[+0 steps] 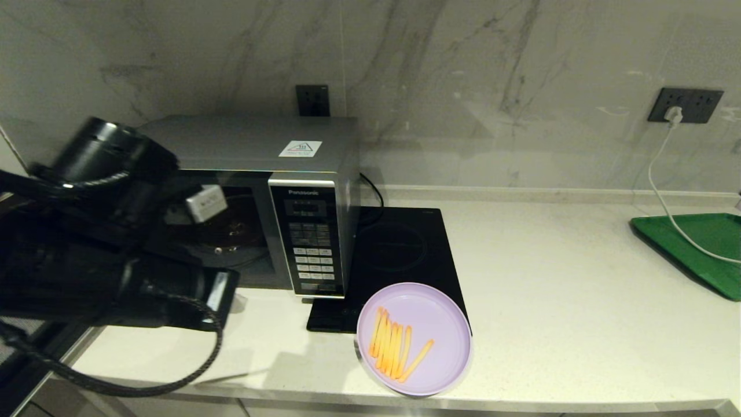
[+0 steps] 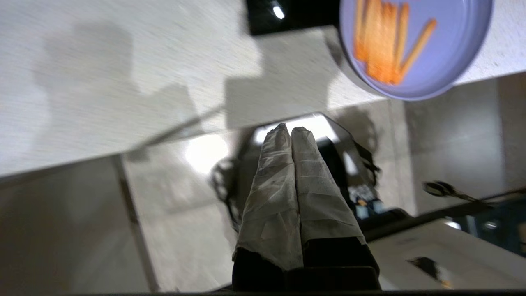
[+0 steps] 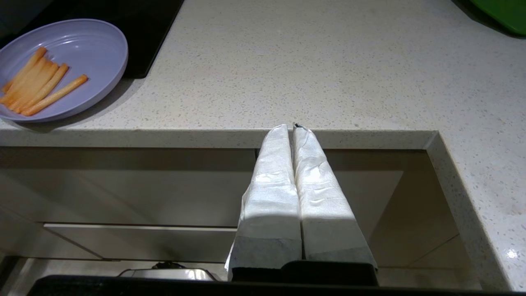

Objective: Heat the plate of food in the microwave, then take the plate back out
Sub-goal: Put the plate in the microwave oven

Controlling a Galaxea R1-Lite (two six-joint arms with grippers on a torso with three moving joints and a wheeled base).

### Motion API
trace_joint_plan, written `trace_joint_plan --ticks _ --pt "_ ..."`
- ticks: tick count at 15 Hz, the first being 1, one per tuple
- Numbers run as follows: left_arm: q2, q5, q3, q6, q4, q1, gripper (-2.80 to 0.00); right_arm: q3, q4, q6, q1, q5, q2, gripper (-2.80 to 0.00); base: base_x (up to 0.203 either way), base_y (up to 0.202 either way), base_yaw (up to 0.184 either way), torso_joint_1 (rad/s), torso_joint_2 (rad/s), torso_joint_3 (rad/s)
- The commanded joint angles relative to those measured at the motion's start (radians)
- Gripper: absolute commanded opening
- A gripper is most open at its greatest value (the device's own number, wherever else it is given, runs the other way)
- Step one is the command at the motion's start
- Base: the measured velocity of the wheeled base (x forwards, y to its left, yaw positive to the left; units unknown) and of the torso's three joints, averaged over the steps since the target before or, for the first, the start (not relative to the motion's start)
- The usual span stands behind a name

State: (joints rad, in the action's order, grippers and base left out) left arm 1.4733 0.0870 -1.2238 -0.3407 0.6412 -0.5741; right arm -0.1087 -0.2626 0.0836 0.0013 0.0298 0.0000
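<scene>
Grippers: left gripper (image 2: 291, 130) & right gripper (image 3: 290, 126) closed, empty.

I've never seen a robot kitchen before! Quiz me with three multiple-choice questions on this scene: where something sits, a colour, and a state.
1. The round pale lilac plastic plate of fries sits:
A. inside the microwave
B. at the counter's front edge, partly on the flat black glass cooktop
C. on the tray

2. The rectangular tray is:
A. green
B. red
C. white

3. The left gripper fingers are:
A. wide apart
B. shut, empty
C. gripping the plate

Answers:
1. B, the plate overlaps the cooktop corner.
2. A, plainly green.
3. B, fingers touch with nothing between.
</scene>
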Motion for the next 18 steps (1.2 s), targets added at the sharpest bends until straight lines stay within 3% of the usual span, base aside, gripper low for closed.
trace_joint_plan --ticks 1,3,8,12,18 --pt "0.226 0.003 -0.026 -0.143 -0.015 -0.099 0.0 0.0 -0.001 0.001 0.0 0.001 0.0 -2.8 0.0 0.0 0.0 0.0 0.0 0.0" --pt "0.342 0.006 -0.088 -0.222 -0.034 -0.125 0.0 0.0 -0.001 0.001 0.0 0.0 0.0 -2.8 0.0 0.0 0.0 0.0 0.0 0.0" --pt "0.547 0.034 -0.168 -0.312 -0.105 -0.152 0.0 0.0 -0.001 0.001 0.0 -0.001 0.0 -2.8 0.0 0.0 0.0 0.0 0.0 0.0" --pt "0.636 0.068 -0.184 -0.327 -0.203 -0.147 0.0 0.0 -0.001 0.001 0.001 0.001 0.0 -2.8 0.0 0.0 0.0 0.0 0.0 0.0" --pt "0.682 0.063 -0.213 -0.323 -0.229 -0.105 0.0 0.0 -0.001 0.001 0.002 0.0 0.0 -2.8 0.0 0.0 0.0 0.0 0.0 0.0"
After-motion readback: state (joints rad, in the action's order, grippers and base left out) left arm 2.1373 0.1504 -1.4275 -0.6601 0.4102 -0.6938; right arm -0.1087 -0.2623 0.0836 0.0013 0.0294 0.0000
